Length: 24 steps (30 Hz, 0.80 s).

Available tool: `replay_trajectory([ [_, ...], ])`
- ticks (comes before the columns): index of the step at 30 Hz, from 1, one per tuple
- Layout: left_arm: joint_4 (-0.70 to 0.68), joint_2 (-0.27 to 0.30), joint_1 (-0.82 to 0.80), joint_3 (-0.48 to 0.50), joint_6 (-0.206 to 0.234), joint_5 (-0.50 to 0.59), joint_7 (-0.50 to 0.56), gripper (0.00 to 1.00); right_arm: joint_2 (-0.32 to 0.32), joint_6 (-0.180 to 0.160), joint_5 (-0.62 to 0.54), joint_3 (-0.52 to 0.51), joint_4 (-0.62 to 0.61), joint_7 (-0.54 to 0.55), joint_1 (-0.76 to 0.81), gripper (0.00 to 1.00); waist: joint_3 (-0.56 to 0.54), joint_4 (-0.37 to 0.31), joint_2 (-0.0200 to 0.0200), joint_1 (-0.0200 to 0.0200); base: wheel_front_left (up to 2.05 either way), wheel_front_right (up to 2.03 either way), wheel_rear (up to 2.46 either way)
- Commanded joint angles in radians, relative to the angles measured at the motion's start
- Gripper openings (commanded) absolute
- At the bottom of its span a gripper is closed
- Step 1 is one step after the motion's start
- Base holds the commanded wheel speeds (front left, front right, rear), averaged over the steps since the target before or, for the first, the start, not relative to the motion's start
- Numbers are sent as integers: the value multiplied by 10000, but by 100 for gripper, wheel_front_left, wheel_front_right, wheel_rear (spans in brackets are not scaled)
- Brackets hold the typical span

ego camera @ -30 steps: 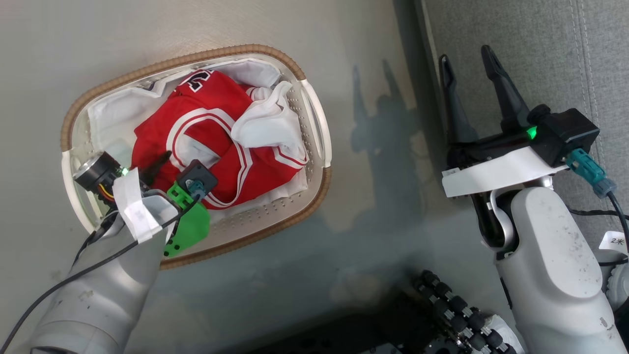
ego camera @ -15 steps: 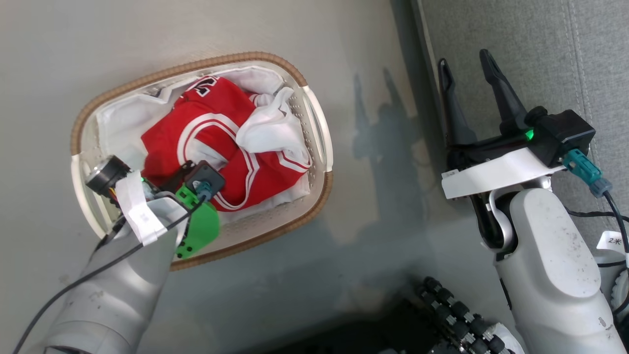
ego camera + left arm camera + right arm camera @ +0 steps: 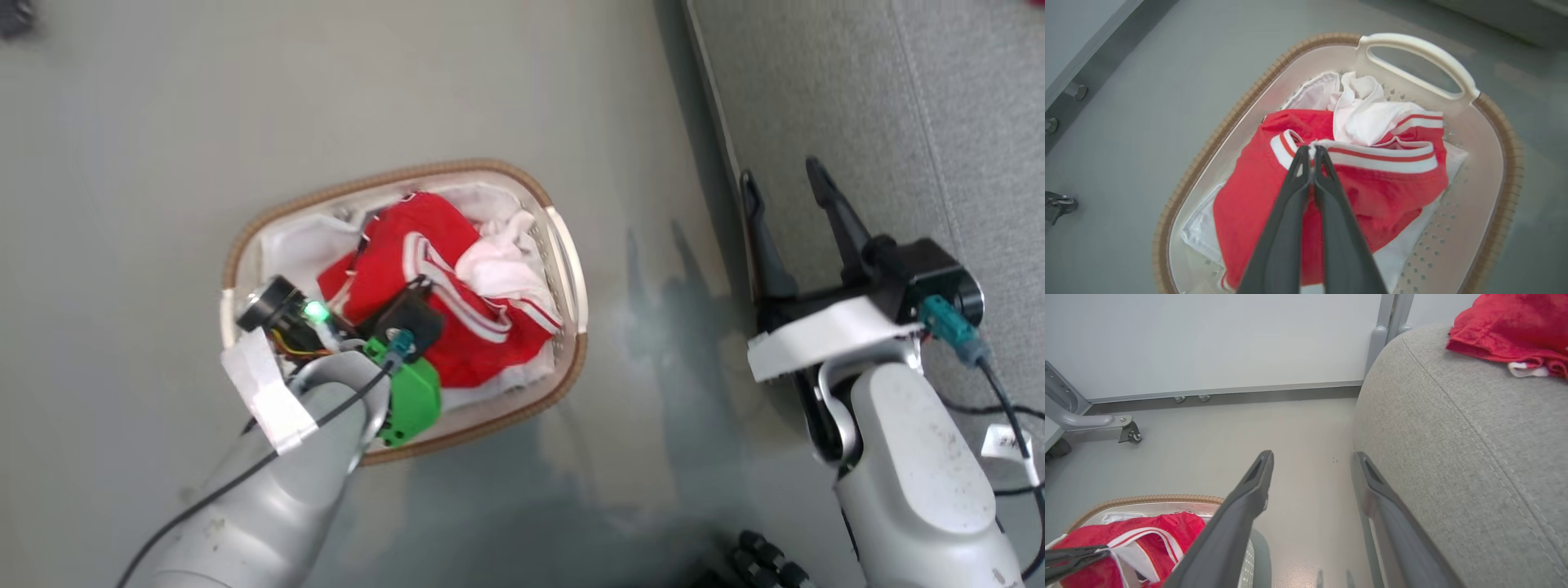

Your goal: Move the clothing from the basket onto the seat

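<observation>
Pinching a fold of the clothing point(image 3: 1355, 192) right at its white striped band point(image 3: 1384, 162), the left gripper point(image 3: 1310, 152) has both dark fingers pressed together over the middle of the basket point(image 3: 1508, 134). There the red bundle lies heaped on the white lining point(image 3: 1202, 228), with a crumpled white piece point(image 3: 1367, 118) tucked against its far side. It looks like light, limp sports fabric to me, nothing to break, but it will likely sag and trail when lifted. The thicker trimmed hem seems the sensible place to hold, since thin red cloth could slide out of a narrow pinch. I'd guess the lining might drag up too if any of it is caught. The right gripper point(image 3: 782, 175) hangs spread wide and empty beside the rounded edge of the seat point(image 3: 1474, 441), well apart from the basket. Bare grey floor point(image 3: 653, 122) lies between basket and couch, so the way across looks open; the rim and the white handle point(image 3: 1421, 45) are the only edges to clear. Another red garment point(image 3: 1515, 326) already lies on the cushion, with grey room beside it
</observation>
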Motion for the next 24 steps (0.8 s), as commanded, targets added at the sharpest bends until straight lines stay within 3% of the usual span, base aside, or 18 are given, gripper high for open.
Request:
replay_trajectory([
  [1,-450,15,314,-82,-70,-74,-53,0,-44,-10,-115,-70,102,-49,309,100,-1418,802,0,0,0,0,0],
  [13,-3932,1639,1312,-947,-290,-751,-59,0,-44,-10,-331,-19,710,-49,1741,100,-4245,1185,0,0,0,0,0],
  [24,-6742,3339,-426,-1988,-288,-2106,1158,0,-44,-10,-248,578,874,-49,2292,100,-5791,951,0,0,0,0,0],
])
